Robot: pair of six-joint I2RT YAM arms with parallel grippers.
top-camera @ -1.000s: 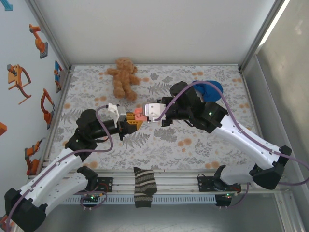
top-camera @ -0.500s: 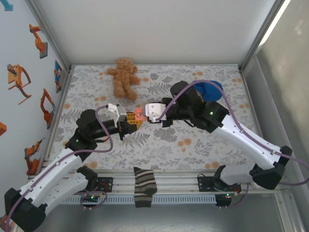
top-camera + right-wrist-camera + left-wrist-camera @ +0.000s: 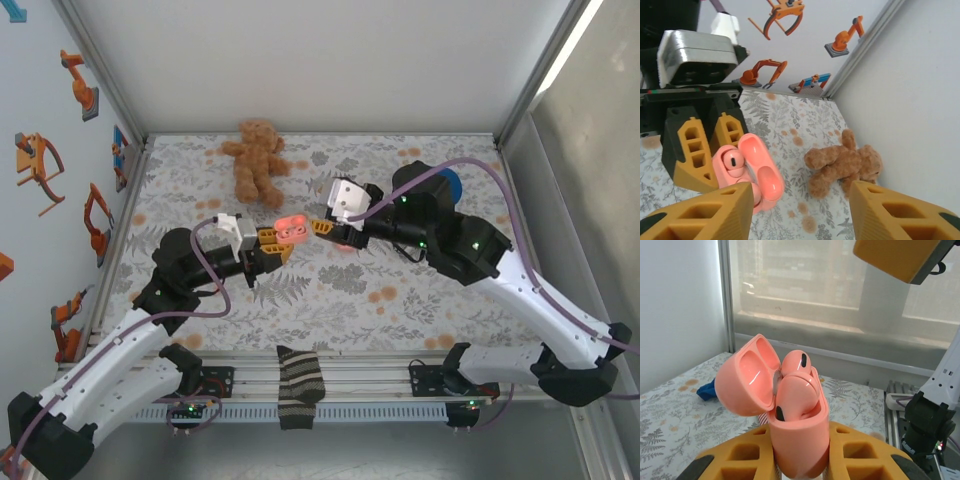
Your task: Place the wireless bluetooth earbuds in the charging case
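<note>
Across the flowered table (image 3: 400, 290) the right arm (image 3: 480, 250) has drawn back toward 2 o'clock since a second ago, and its pincer, which was narrow and right up against the case, has spread and let go. By contrast the left arm (image 3: 130, 340) reaches in from 7 o'clock, and the left pincer (image 3: 272, 243) is clamped tight on the charging case (image 3: 291, 228), holding it off the table a little toward 11 o'clock of centre, with the teddy bear (image 3: 258, 160) well apart at 12. From the case, the right pincer (image 3: 318, 228) hangs just beside at 3 o'clock, jaws wide and empty. On the left wrist camera the lid (image 3: 747, 375) stands open at 9 o'clock of the case body, and both earbuds (image 3: 796, 362) sit in it, though the upper one looks prouder than its neighbour and may not be fully home. To finish cleanly, I would keep the left grip firm and unmoved, bring the right pincer back narrow, press that raised earbud straight down into its well, and stay off the lid until both are seated
</note>
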